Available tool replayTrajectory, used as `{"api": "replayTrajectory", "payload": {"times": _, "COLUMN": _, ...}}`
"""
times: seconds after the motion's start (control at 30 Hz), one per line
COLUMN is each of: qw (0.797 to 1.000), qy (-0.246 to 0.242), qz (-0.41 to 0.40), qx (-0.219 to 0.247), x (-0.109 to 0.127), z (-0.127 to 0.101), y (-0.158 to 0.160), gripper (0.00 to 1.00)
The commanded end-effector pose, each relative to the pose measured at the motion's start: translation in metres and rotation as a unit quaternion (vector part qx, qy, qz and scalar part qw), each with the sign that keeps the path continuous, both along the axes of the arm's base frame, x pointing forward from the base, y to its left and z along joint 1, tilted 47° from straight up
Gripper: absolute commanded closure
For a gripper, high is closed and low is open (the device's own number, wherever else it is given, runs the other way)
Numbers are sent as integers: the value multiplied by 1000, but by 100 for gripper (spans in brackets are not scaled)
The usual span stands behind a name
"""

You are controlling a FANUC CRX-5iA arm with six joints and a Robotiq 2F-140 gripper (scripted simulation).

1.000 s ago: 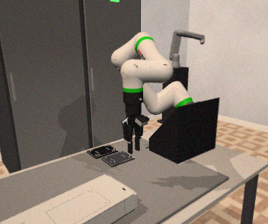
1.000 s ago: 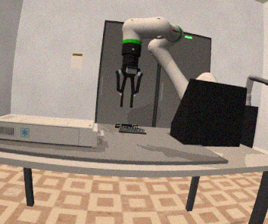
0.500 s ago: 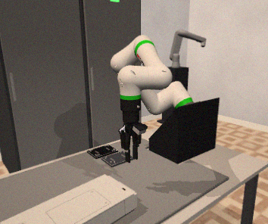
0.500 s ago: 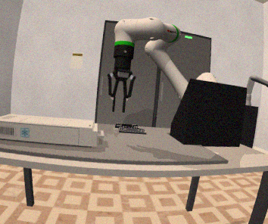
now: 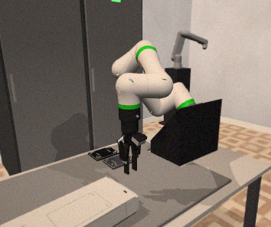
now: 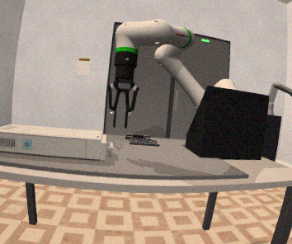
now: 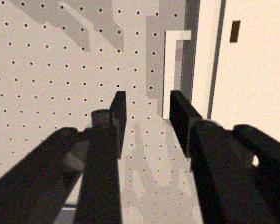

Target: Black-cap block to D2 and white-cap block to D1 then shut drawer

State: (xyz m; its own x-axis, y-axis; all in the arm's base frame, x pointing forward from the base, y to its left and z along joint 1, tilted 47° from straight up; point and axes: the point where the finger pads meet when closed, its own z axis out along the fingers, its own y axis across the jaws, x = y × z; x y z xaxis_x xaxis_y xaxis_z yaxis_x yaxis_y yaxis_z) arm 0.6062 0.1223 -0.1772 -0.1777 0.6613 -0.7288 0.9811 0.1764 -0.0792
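The cooler COLD [image 5: 66, 208] [image 6: 62, 144] [image 7: 261, 100] is a long pale box at the left front. Its pale drawer handle [image 6: 110, 145] [image 7: 168, 75] sticks out at the end facing the deck. A small lamp window [image 5: 125, 191] [image 7: 234, 31] on top looks dark. I cannot tell for certain whether the drawer is fully shut. No cooling block or tube is visible inside it. Two flat plates, a dark one [image 5: 101, 153] and a greyer one [image 5: 115, 161] nearer COLD, lie behind the gripper. My gripper [image 5: 130, 171] [image 6: 120, 126] [image 7: 148, 105] is partly open and empty, above the deck beside the handle, fingers pointing down.
A large black slanted box [image 5: 187, 134] [image 6: 231, 124] stands at the right, by the arm's base. The grey perforated deck [image 5: 184, 184] [image 7: 56, 95] spans the table top. Tall dark cabinets [image 5: 46, 77] stand behind the table.
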Motion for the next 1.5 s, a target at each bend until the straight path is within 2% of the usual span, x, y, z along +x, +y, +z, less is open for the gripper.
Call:
{"api": "replayTrajectory", "payload": {"times": 0.0, "qw": 1000, "qy": -1, "qz": 1, "qx": 0, "x": 8, "z": -7, "y": 3, "gripper": 66}}
{"api": "replayTrajectory", "payload": {"times": 0.1, "qw": 1000, "qy": -1, "qz": 1, "qx": 0, "x": 16, "z": -15, "y": 5, "gripper": 66}}
{"api": "replayTrajectory", "payload": {"times": 1.47, "qw": 1000, "qy": -1, "qz": 1, "qx": 0, "x": 20, "z": -45, "y": -27, "gripper": 66}}
